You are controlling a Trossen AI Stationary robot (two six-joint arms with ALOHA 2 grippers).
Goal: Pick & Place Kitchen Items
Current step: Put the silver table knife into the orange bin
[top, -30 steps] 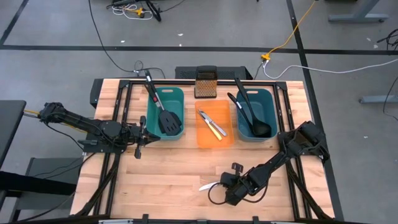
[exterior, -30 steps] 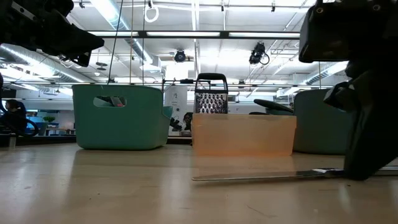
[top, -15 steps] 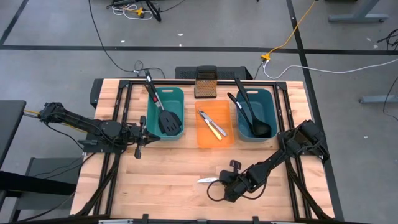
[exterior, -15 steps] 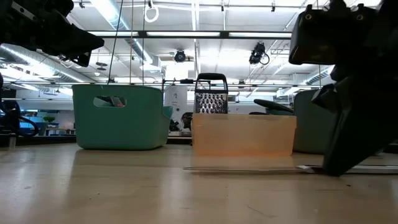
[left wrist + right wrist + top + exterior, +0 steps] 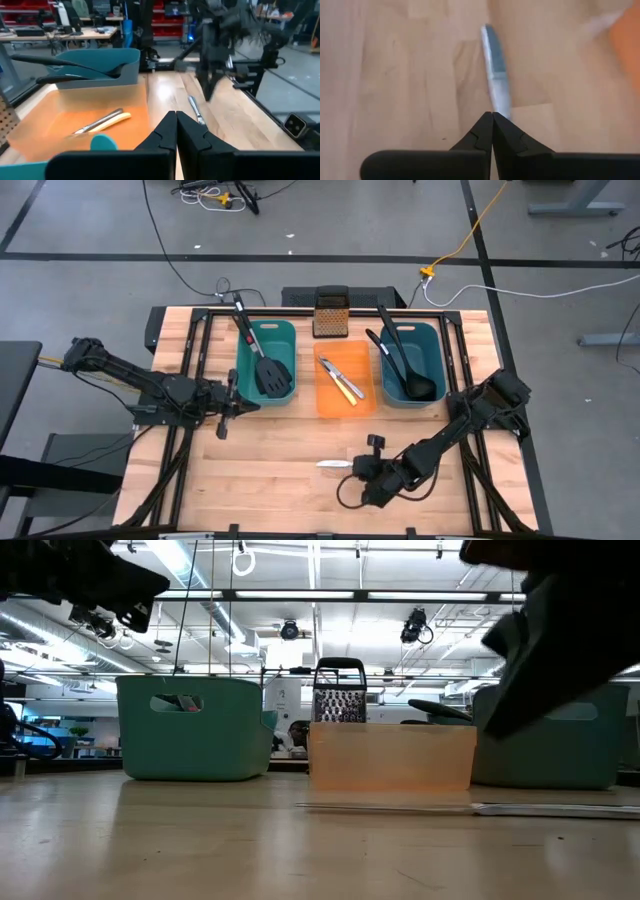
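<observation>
Lifted off the table since a second ago, that right gripper [image 5: 360, 467], with the silver knife [image 5: 334, 464] now lying flat on the wood and pointing out from its tip as before.

From above: left gripper [image 5: 236, 407] parked just beside the left teal bin [image 5: 243, 370], which holds two black spatulas [image 5: 270, 373]. Orange bin [image 5: 329, 402] in the middle with two knives [image 5: 338, 377], one of them yellow-handled. Right teal bin [image 5: 434, 358] carrying two black ladles [image 5: 405, 365]. Box grater [image 5: 329, 313] standing behind the orange bin. Loose knife sits on bare table in front of the orange bin, well apart from it.

Down at table height: same knife [image 5: 400, 807] flat on the wood, running across in front of the orange bin [image 5: 391, 755], with a dark arm raised above its right end.

Left wrist: fingers [image 5: 165, 132] pinched together, nothing between them. Knife [image 5: 195, 110] visible farther off on the table, right arm above it.

Right wrist: fingertips [image 5: 483, 131] closed tight and empty, hanging over the knife [image 5: 496, 80], not touching it as far as can be told.
</observation>
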